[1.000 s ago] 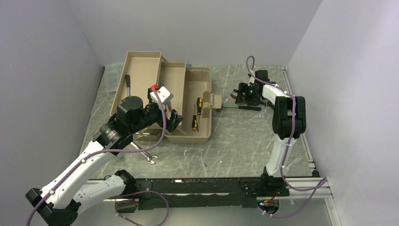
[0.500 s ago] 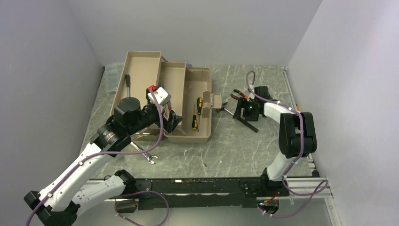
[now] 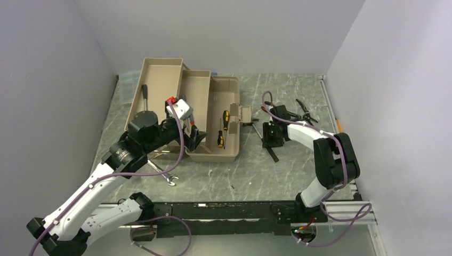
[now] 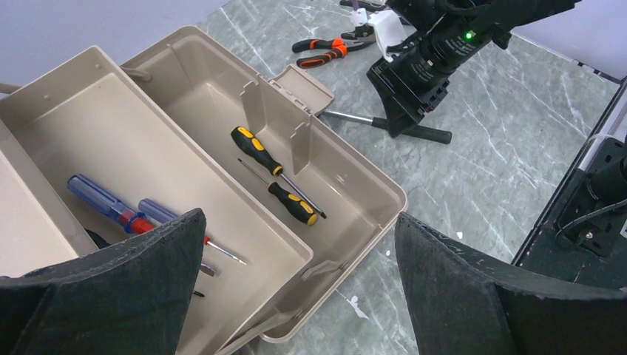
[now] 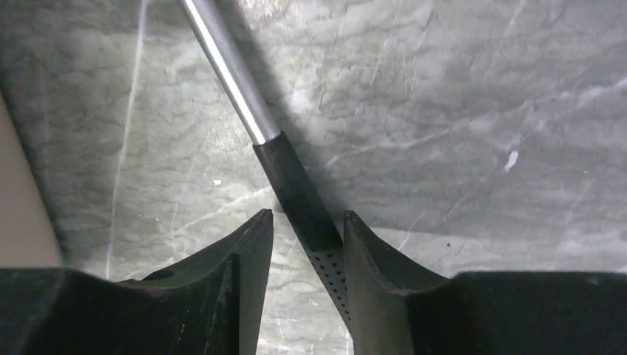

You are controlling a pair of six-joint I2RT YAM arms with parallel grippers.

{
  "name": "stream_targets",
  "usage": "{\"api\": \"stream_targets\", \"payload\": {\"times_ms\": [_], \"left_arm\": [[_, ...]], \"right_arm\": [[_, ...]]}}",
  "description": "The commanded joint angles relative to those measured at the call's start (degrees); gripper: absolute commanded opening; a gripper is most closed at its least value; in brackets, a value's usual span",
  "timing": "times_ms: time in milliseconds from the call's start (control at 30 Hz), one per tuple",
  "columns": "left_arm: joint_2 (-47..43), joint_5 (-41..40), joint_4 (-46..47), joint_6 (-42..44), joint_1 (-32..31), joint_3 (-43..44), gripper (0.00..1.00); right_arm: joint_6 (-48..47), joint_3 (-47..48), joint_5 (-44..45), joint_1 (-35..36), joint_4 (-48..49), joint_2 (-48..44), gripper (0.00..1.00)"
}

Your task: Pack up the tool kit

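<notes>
**Toolbox.** The toolbox (image 3: pixel 226 152) is found open on the left half of the table (image 3: pixel 266 176), with its trays folded out to the left. Two black-and-orange screwdrivers (image 4: pixel 277 174) are seen lying side by side in the bottom compartment. Two blue-handled screwdrivers (image 4: pixel 103 198) are noted in the tray next to it.

**Left gripper.** The left gripper (image 4: pixel 299 222) is held over the near corner of the toolbox. Its fingers are spread wide and nothing is carried between them.

**Right gripper.** The right gripper (image 5: pixel 307 218) is lowered onto the table just to the right of the toolbox. A hammer (image 5: pixel 299 188) is seen lying flat there, its steel shaft pointing toward the box. Its black grip is straddled by the gripper's fingers, which are drawn partly together. The grip is touched by one finger, while a strip of table is visible between it and the other. No firm pinch is shown.

**Loose items.** Pliers (image 4: pixel 329 52) with orange-and-black handles are seen on the table beyond the right gripper, apart from the box. A steel wrench (image 3: pixel 162 175) is seen on the table in front of the toolbox, beside the left arm.
</notes>
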Motion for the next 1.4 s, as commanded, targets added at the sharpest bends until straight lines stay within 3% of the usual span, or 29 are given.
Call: {"api": "stream_targets", "payload": {"times_ms": [0,233,300,367,400,467,733,867,1033,1167,1300,1367], "left_arm": [[0.24,1.86,2.16,-0.39,0.19,-0.15,0.99],[4.72,5.01,0.85,-3.51,0.18,1.62,0.99],[6.17,4.4,-0.01,-6.17,0.18,2.65,0.99],[7.14,2.98,-0.02,-9.92,0.18,3.26,0.99],[7.55,2.15,0.2,-12.58,0.2,3.35,0.99],[8.37,2.27,0.69,-17.16,0.18,3.25,0.99],[17.12,16.31,6.28,-31.16,-1.62,3.25,0.99],[22.69,10.36,4.21,-34.21,-7.51,7.66,0.99],[31.34,11.05,2.41,-41.23,-10.76,14.0,0.99],[36.9,3.69,-2.35,-49.82,-14.83,17.62,0.99],[38.94,1.7,6.37,-60.52,-18.82,14.08,0.99],[40.08,-0.66,6.17,-61.94,-20.22,15.16,0.99]], "right_arm": [[1.13,-2.1,4.99,2.38,-4.59,-2.09,0.41],[4.78,-4.26,7.13,7.64,-5.18,-4.4,0.32],[5.28,-4.45,7.85,8.74,-5.38,-4.52,0.22],[6.41,-4.52,9.5,9.44,-5.69,-5.18,0.01],[6.91,-5.02,9.9,9.62,-5.19,-6.4,0.0],[7.85,-7.04,8.51,9.77,-2.7,-10.3,0.0],[10.76,-11.33,1.16,9.66,-0.76,-22.96,0.0],[12.86,-13.85,-1.18,9.6,0.62,-26.82,0.0],[13.96,-15.68,-2.87,9.66,1.45,-27.39,0.0],[15.0,-17.12,-3.69,9.66,2.52,-28.14,0.0],[17.0,-18.63,-2.88,9.58,2.36,-30.48,0.0],[18.31,-19.54,-2.01,9.55,1.99,-32.74,0.0]]}}
